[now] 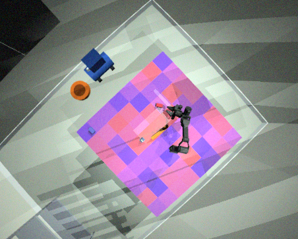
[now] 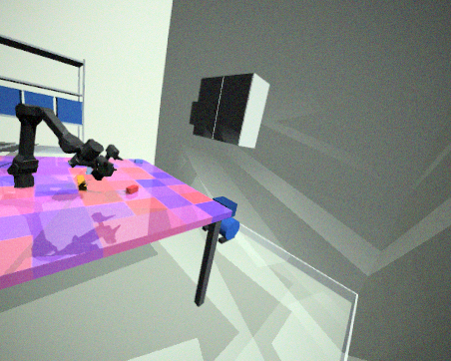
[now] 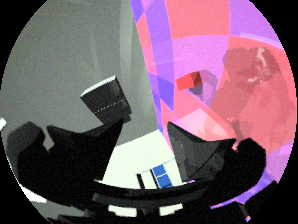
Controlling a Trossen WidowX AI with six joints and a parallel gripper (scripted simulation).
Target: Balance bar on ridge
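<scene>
On the table [image 1: 151, 176] [image 2: 120, 241] [image 3: 200, 20], a small block [image 1: 159, 105] [image 2: 132, 189] [image 3: 187, 81] lies near the gripper [image 1: 168, 111] [image 2: 117, 165] [image 3: 145, 123], with an elongated piece [image 1: 157, 133] [image 2: 81, 180] on the gripper's opposite side. A little cube [image 1: 142, 140] [image 2: 89, 171] sits near that piece's far end, a second block [image 1: 91, 131] [image 2: 139, 161] well away from the gripper.

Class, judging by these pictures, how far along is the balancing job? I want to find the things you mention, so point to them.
Done: nothing clearly; no level balance is visible, and I can't make out the ridge.

In hand: nothing; the gripper [image 1: 168, 111] [image 2: 117, 165] [image 3: 145, 121] is open, away from what looks like the bar, yellow [image 1: 157, 134] [image 2: 81, 180].

Left, probably: grasp it, balance it level, release.
</scene>
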